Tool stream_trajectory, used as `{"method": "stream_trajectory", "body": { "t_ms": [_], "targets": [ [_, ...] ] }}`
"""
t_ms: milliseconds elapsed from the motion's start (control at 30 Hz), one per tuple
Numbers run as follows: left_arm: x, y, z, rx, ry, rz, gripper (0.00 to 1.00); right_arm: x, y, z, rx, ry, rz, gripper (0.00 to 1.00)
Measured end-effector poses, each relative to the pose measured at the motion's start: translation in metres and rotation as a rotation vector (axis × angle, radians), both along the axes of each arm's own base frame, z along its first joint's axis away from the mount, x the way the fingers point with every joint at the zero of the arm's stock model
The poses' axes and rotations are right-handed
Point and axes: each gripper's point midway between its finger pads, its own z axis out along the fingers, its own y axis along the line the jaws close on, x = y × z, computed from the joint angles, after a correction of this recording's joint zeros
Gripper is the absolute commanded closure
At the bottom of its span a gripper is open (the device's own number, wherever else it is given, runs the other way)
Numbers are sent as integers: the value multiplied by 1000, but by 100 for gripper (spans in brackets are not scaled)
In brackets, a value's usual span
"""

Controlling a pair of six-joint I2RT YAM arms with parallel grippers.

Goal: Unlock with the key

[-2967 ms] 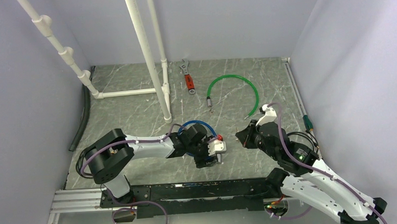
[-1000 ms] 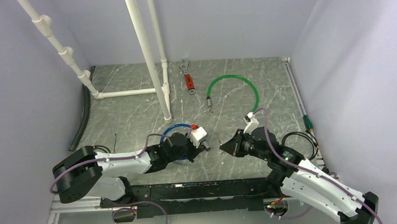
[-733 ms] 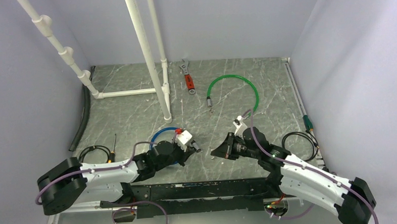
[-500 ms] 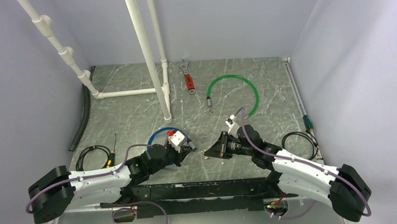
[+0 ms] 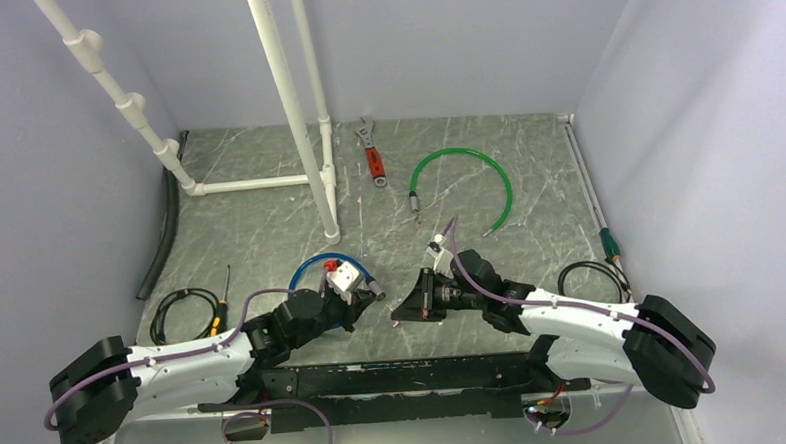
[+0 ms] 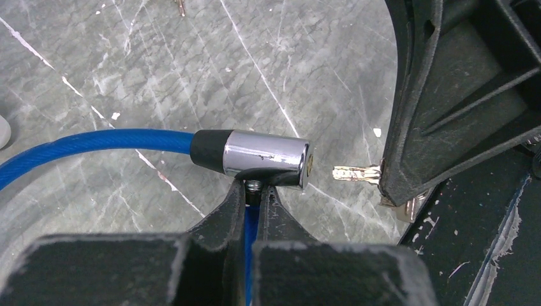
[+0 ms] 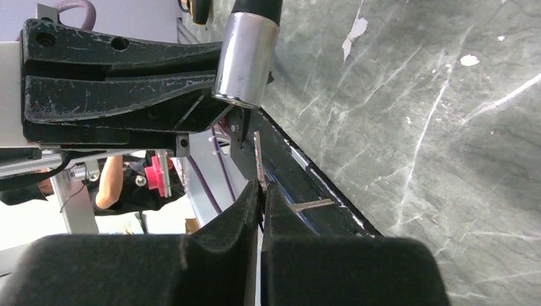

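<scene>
Left wrist view: left gripper point(image 6: 254, 191) pinches the lock end point(image 6: 263, 159); right gripper point(image 7: 260, 190) pinches the key point(image 6: 355, 172).

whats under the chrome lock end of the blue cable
The left gripper, shut on a stub below the lock end, over the table. The stub's lower part is covered.

Near edge of surface point(image 5: 269, 227), middle: lock cylinder point(image 6: 265, 159) on top of left fingers point(image 6: 223, 220), key point(image 6: 356, 172) just right of its end face, not touching, poking out of right fingers point(image 6: 446, 121). Wrench point(image 5: 373, 163) far back, cable arc point(image 5: 463, 152) right of it, pipe frame point(image 5: 298, 126) left.
</scene>
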Motion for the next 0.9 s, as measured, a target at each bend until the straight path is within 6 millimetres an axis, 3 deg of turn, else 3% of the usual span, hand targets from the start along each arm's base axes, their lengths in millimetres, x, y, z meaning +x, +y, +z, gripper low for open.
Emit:
{"method": "stream_trajectory", "body": {
  "t_ms": [900],
  "targets": [
    [0,2,-2,1,3,7,100,5,7,3,13,-26,-10,100]
  ]
}}
